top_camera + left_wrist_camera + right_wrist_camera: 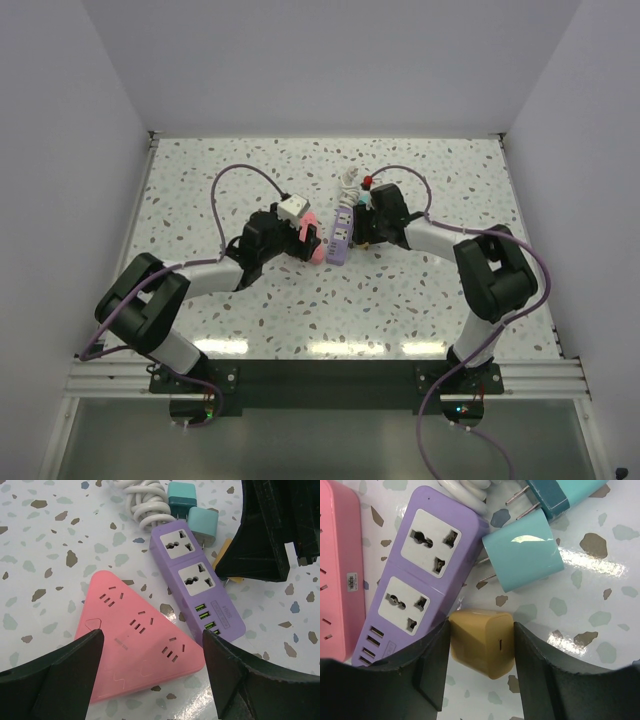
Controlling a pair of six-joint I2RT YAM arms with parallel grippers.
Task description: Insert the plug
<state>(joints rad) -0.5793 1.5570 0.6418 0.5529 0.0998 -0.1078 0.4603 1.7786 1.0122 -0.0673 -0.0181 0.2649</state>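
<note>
A purple power strip with two universal sockets lies mid-table; it also shows in the left wrist view and the right wrist view. My right gripper is shut on a mustard-yellow plug, both fingers pressed on its sides, right beside the strip's right edge. Its prongs are hidden. In the top view the right gripper sits at the strip's right side. My left gripper is open and empty, over a pink triangular power strip to the left of the purple one.
A light teal plug and a darker teal plug lie just beyond the purple strip's far end, next to a coiled white cable. The pink strip touches the purple strip's left side. White walls surround the table.
</note>
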